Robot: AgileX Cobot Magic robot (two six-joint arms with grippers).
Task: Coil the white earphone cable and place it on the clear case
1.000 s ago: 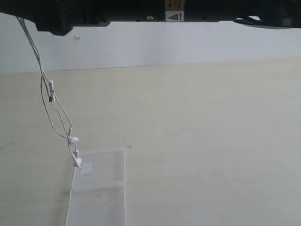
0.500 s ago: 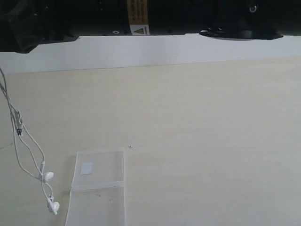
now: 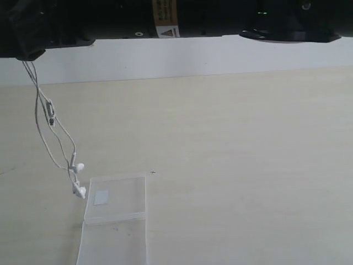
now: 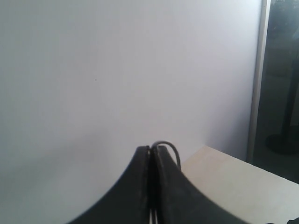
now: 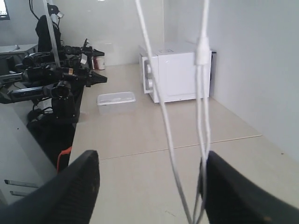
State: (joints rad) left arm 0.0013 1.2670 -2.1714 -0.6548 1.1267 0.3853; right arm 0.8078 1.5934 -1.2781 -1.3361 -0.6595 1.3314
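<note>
Hanging from the left gripper [image 4: 152, 150], the thin white earphone cable [image 3: 51, 115] runs from the upper left of the exterior view down toward the pale wooden table [image 3: 248, 165]. Left fingers are pressed together, pinching a loop of cable at their tips. Two small white earbuds [image 3: 80, 191] dangle just beside the far left corner of the flat clear plastic case [image 3: 118, 237], which lies open on the table; contact unclear. Right gripper [image 5: 149, 184] has its fingers spread wide, gripping nothing; cable strands hang in its wrist view between them.
</note>
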